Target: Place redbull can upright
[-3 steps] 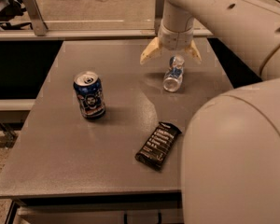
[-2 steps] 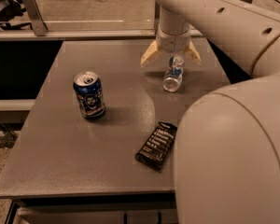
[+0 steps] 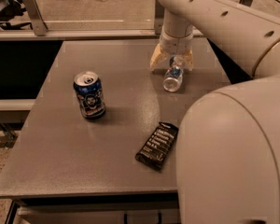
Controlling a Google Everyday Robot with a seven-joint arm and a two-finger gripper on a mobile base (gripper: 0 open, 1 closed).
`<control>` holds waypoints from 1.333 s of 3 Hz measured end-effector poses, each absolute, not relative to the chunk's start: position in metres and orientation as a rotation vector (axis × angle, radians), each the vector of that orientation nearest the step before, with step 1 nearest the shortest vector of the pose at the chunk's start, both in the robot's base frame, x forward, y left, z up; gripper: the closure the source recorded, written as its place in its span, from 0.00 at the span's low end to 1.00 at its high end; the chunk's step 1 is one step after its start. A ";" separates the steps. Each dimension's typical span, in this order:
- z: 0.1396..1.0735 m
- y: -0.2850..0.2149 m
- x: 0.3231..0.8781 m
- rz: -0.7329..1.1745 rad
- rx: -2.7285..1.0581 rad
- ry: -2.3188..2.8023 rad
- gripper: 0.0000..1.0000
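Note:
The redbull can (image 3: 173, 76), slim and silver with blue marking, lies on its side on the grey table (image 3: 60, 143) at the back right, its end facing the camera. My gripper (image 3: 171, 62) hangs straight down over the can's far end, with its two tan fingers (image 3: 156, 59) spread either side of the can. The gripper is still partly open and the can rests on the table between the fingers.
A wider dark blue can (image 3: 89, 95) with a face picture stands upright at the left middle of the table. A dark snack bar wrapper (image 3: 157, 145) lies flat near the front. My arm's large white body fills the right side of the view.
The arm and gripper have moved down over the can, and the fingers have begun to close. The can lies in the same place.

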State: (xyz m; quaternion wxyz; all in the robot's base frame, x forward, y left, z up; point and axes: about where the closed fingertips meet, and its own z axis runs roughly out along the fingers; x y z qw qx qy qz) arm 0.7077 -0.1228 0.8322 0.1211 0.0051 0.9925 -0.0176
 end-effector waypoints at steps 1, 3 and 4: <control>0.832 -0.123 0.709 0.004 -0.011 2.895 0.50; 0.867 -0.093 0.678 0.294 -0.366 2.833 0.96; 0.895 -0.076 0.653 0.542 -0.585 2.716 1.00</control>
